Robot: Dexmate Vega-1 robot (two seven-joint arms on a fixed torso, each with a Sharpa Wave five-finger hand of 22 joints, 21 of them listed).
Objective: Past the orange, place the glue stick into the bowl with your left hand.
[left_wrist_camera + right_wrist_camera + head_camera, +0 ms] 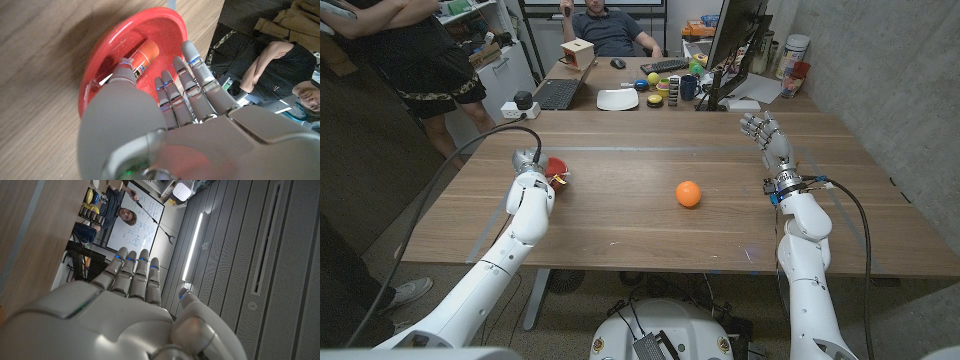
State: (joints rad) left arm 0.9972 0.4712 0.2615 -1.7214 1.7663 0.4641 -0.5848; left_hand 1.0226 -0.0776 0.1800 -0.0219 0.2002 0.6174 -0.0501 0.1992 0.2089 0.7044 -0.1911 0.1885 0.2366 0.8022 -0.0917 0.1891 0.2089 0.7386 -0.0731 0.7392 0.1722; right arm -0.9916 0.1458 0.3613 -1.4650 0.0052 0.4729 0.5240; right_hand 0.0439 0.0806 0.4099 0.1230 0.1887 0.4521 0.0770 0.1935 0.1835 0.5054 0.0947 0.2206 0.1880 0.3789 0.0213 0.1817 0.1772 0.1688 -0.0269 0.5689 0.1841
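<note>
Left robot hand [165,125] is over the red bowl [100,65], fingers [192,75] reaching in above the inside of the bowl. The glue stick [145,56] lies inside the bowl on its side, orange body with a label, close under my thumb. I cannot tell whether the thumb is touching it; the other fingers are spread and clear of it, and nothing is held between them.

From the head view, my left robot hand [532,165] is at the left part of the desk [620,225], with the bowl [555,168] just beside it and partly hidden behind it. The orange [689,193] sits alone near the middle of the desk, well apart from the bowl and to its right.

Right robot hand [765,137] is raised at the right side of the desk, fingers straight and apart, holding nothing. Its wrist view shows the same: fingers [135,275] extended side by side, nothing in the palm.

A person [610,30] sits behind the far end of the desk near a laptop [558,93].
</note>
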